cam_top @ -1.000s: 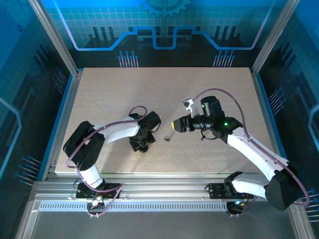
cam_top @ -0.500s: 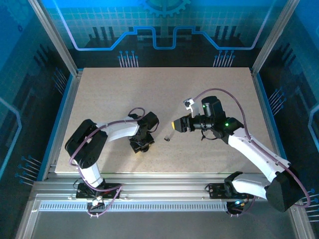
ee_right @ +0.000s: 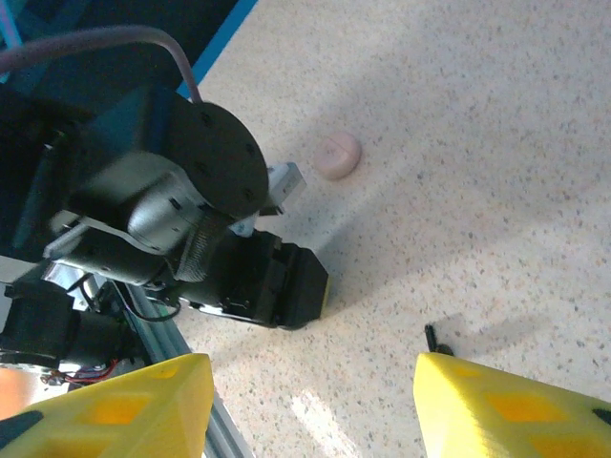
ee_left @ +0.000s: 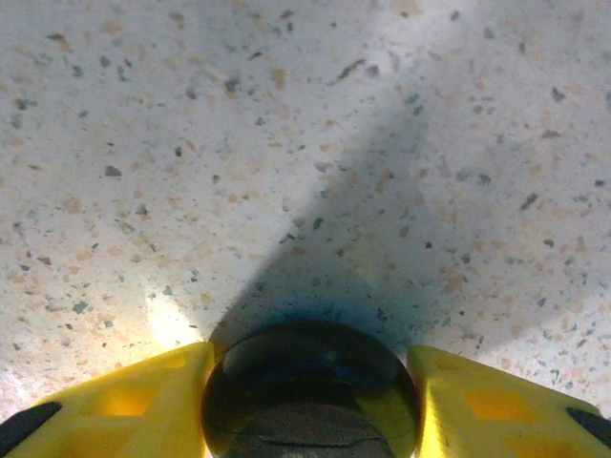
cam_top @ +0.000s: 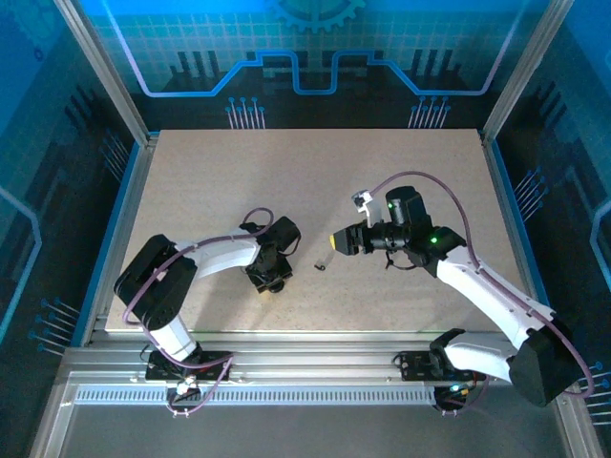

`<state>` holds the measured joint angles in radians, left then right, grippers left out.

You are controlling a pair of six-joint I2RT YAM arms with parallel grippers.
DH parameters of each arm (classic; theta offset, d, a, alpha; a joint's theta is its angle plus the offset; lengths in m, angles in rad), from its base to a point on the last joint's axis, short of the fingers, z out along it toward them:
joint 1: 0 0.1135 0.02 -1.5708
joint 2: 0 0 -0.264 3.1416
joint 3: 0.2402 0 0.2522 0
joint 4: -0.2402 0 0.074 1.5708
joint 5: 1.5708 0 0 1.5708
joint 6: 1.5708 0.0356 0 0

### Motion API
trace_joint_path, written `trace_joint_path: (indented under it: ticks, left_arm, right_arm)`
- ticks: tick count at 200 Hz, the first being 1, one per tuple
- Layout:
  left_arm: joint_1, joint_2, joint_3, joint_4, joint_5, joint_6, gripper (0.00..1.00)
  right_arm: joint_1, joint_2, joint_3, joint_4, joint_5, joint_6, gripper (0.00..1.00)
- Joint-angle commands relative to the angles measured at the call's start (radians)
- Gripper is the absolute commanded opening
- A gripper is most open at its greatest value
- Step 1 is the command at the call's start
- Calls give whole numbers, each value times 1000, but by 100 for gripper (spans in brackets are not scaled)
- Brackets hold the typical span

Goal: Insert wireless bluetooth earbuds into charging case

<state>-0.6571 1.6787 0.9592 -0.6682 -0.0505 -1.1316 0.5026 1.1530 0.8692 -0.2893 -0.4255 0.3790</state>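
**A:** What is on the left side?

**B:** The left gripper (cam_top: 270, 279) points down at the table (cam_top: 286, 162), close to the near edge. In its wrist view, a black round case (ee_left: 310, 391) sits between the yellow fingers (ee_left: 143, 401). The case is glossy and domed, with a faint seam curving across its lower part. Each finger meets one side of it, so the gripper is grasping the case, which rests on the speckled surface.

**A:** Where are the earbuds?

**B:** Just to the right, between the two grippers, a tiny black earbud (cam_top: 320, 265) lies on the table and touches neither of them. From above it is only a dark speck, far smaller than the case. In the right wrist view it looks like a short dark stub near the tip of one finger, though not between the fingers.

**A:** And the right side?

**B:** The right gripper (cam_top: 333, 241) is tilted downward and aimed left toward the earbud. Its fingers are spread wide with only bare table between them, so it is released and carries nothing.

**A:** Is anything else in its view?

**B:** A pale pink rounded piece (ee_right: 337, 156) lies on the table beyond the left arm's black wrist (ee_right: 191, 219), well apart from the black earbud. It looks smooth and button-like. I cannot tell whether it is an earbud or a case.
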Motion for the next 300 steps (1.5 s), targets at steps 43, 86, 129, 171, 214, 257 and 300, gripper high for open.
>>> trace_joint_path:
  ticks: [43,86,129,171,214,257,300]
  left_arm:
    - [-6,-72,23,-30,23,257,43]
    - [-6,-102,41,-33,18,403,44]
    - [-5,-106,90,-28,54,611,41]
    - [-6,-126,135,-20,61,800,39]
    - [-6,-104,203,-21,129,941,37]
    - [-10,-67,288,-65,206,1115,35]
    - [-12,-103,337,-54,301,1310,35]
  right_arm:
    - [-51,10,-39,-2,-35,54,58]
    - [-87,83,-24,-39,-101,53,58]
    - [-102,132,-11,-54,-102,46,58]
    - [-151,146,-7,-82,-123,21,58]
    - [-228,221,5,-77,-243,12,58]
    - [-286,244,37,-117,-321,-9,58]
    - [-361,246,56,-182,-411,-37,58]
